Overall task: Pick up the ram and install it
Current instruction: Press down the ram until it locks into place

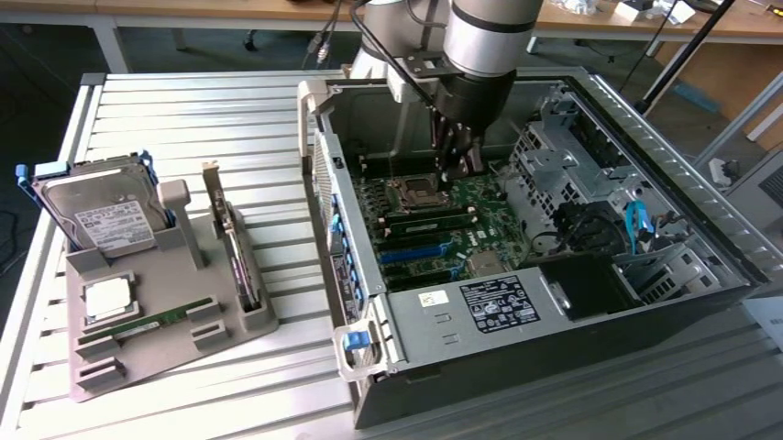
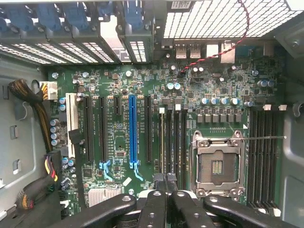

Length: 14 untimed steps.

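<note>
The ram (image 1: 153, 321), a thin green stick, lies flat in a slot of the grey holder (image 1: 183, 275) at the exterior view's left. My gripper (image 1: 460, 165) is far from it, inside the open computer case (image 1: 685, 211), hanging just above the motherboard (image 1: 490, 234) near the empty processor socket (image 1: 413, 192). In the wrist view the black fingers (image 2: 159, 204) press together, and I see nothing between them. My gripper (image 2: 166, 183) sits over the long black memory slots (image 2: 173, 142) beside the socket (image 2: 217, 164).
The holder also carries a hard drive (image 1: 104, 215), a square silver processor chip (image 1: 108, 298) and an upright expansion card (image 1: 233, 247). Drive cages (image 1: 575, 156), a black power supply (image 1: 496, 307) and cable bundles (image 2: 28, 104) crowd the case. A slatted white table (image 1: 183, 101) lies underneath.
</note>
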Available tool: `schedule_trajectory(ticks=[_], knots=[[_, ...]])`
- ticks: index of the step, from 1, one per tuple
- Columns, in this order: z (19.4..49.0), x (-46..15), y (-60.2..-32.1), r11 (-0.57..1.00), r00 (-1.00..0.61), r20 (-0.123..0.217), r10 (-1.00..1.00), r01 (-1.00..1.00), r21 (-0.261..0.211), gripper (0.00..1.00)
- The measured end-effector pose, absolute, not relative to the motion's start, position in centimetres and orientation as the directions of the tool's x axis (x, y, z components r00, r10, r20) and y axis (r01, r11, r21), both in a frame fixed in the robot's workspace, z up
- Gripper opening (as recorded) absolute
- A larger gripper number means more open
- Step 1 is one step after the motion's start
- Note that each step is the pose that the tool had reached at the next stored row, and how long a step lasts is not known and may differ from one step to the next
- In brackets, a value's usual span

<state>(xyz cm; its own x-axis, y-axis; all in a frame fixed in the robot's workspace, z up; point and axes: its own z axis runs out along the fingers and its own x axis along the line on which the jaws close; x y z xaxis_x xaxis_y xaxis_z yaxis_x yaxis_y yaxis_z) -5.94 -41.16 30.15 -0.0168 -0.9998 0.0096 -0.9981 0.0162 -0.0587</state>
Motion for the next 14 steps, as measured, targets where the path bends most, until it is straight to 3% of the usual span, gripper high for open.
schedule_trajectory(ticks=[14], knots=[[30.05, -5.94, -41.16, 0.292, -0.293, 0.010, -0.956, -0.955, -0.059, 0.11]])
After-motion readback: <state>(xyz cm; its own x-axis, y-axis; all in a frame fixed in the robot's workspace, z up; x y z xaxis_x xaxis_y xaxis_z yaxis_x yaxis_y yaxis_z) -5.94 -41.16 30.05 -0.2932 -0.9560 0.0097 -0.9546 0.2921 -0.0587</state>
